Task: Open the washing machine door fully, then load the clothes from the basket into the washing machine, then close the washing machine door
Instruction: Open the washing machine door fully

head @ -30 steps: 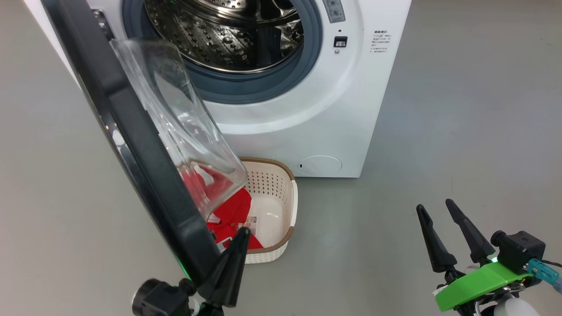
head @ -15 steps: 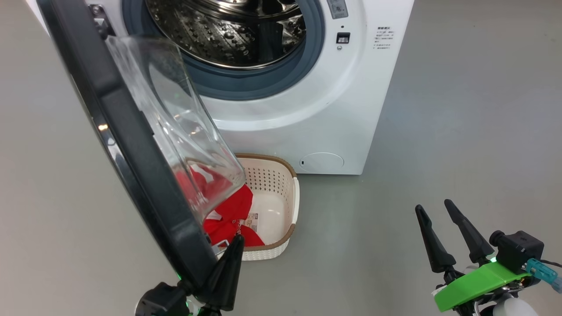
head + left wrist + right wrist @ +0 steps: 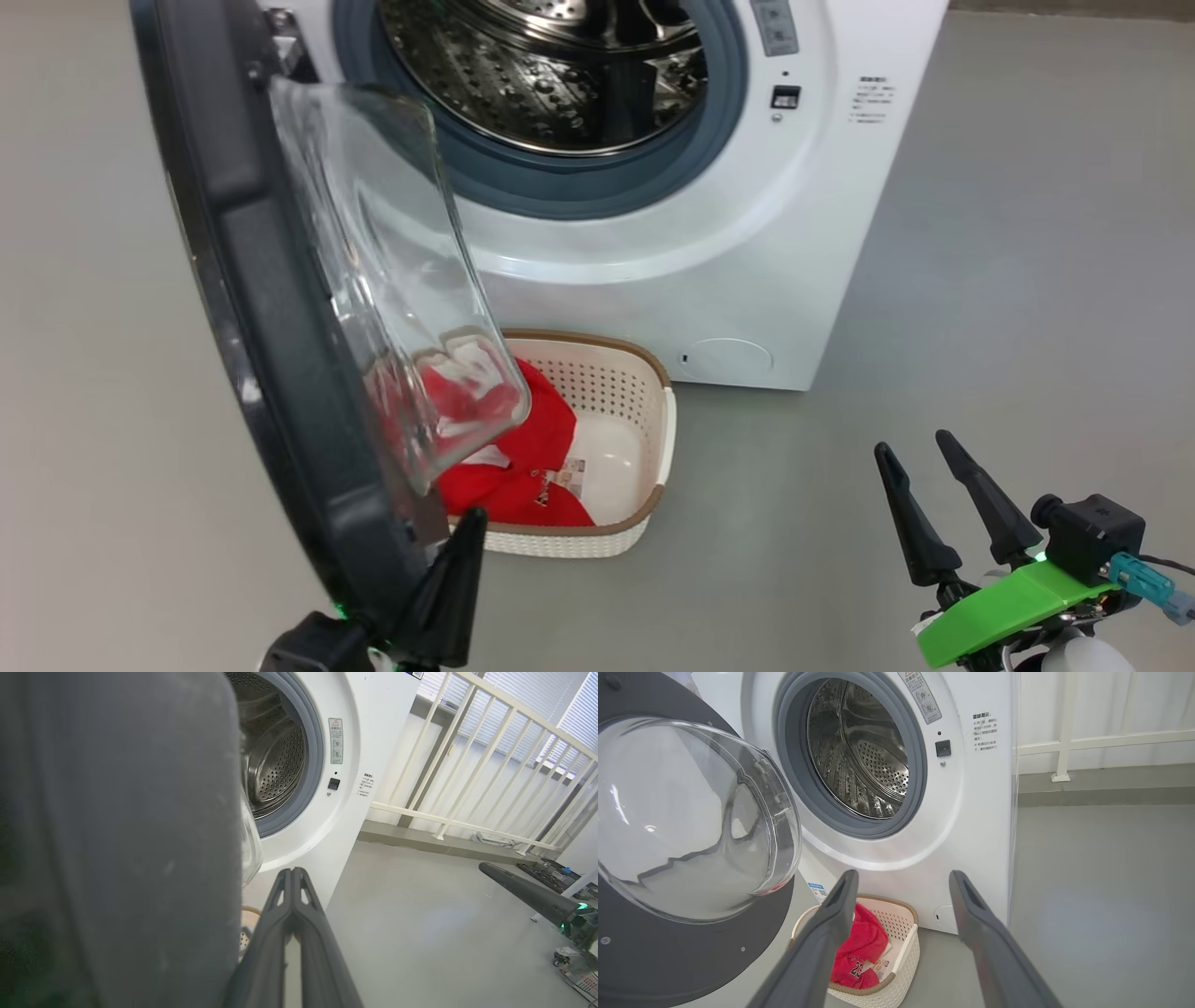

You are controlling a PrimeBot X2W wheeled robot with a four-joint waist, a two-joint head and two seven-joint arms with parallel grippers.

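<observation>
A bare grey floor (image 3: 980, 280) runs up to white railings (image 3: 1111, 741) behind the washing machine (image 3: 747, 271). The left gripper (image 3: 464, 537) has its two fingers pressed together and holds nothing. Their tip sits just beside the inner face of the door (image 3: 252, 280), at its free lower edge; whether it touches, I cannot tell. The door lies to the left of those fingers, swung out but seemingly not fully back, and its glass bowl (image 3: 392, 280) hangs over the basket (image 3: 644, 511). The push should therefore go leftward, away from the drum (image 3: 560, 84). Beyond the fingertips the red clothes (image 3: 527, 462) sit in the basket at the machine's foot. The right gripper (image 3: 913, 446), fingers spread and empty, hovers well to the right, farther from both.
</observation>
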